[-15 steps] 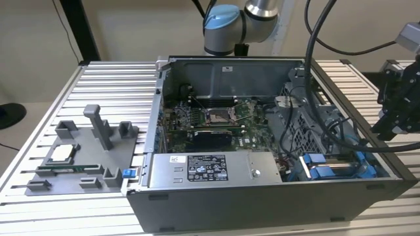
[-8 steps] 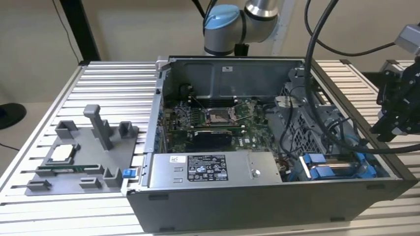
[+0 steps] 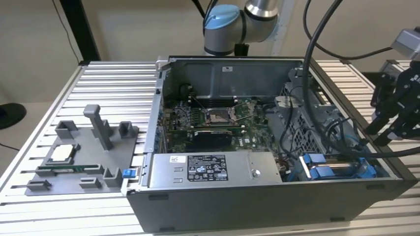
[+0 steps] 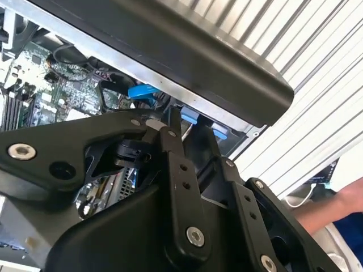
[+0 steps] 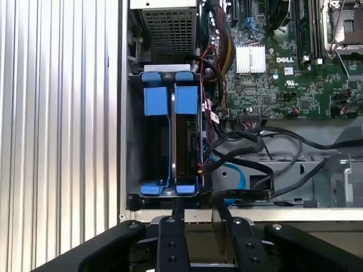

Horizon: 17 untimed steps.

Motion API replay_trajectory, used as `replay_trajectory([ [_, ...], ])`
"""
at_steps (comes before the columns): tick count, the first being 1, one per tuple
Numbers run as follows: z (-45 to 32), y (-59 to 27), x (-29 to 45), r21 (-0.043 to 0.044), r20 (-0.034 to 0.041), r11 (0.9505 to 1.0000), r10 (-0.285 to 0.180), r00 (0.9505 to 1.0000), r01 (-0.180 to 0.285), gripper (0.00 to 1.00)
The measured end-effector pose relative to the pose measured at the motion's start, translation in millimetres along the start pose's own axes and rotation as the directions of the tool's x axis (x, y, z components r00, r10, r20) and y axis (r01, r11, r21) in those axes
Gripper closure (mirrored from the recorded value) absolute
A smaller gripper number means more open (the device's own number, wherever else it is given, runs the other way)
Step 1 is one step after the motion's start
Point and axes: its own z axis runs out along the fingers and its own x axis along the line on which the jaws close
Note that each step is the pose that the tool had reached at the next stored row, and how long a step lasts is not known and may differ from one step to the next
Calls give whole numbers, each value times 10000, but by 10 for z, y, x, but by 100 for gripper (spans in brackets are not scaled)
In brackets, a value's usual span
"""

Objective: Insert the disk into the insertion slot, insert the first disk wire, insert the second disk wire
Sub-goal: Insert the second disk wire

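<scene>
I have the gripper (image 5: pixel 198 218) hanging just outside the computer case (image 3: pixel 262 206), above the case wall nearest to the drive bay. In the first wrist view its two black fingers (image 5: pixel 177 211) stand a little apart with nothing between them, so the gripper is empty and partly open.

The disk (image 5: pixel 186 144) already sits on edge inside the insertion slot (image 5: pixel 133 141), clipped in its blue bracket, in the half of the bay nearer to the motherboard (image 5: pixel 295 62). The other half of the bay, toward the outer case wall, has only blue tabs. In the exterior view the same blue bracket (image 3: pixel 331 172) shows at the case corner beside the grey power-supply box (image 3: pixel 210 169).

I judge the disk step as done and the wire work as the step in hand. A blue flat cable (image 5: pixel 235 175) and several black cables (image 5: pixel 255 141) lie loose just beside the disk, on its motherboard side; I cannot tell if any is plugged in. To do this well, I think I should pick the connector body, not the cable, and keep it square to the disk edge, because the bundle is crowded and a finger could catch a neighbour wire.
</scene>
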Motion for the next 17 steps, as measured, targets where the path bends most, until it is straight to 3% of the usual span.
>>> replay_trajectory([
  [9,80,-32,-3,-342,-14,9994,35,10000,-35,0],
  [17,95,-41,-4,-349,-13,9994,34,10000,-34,0],
])
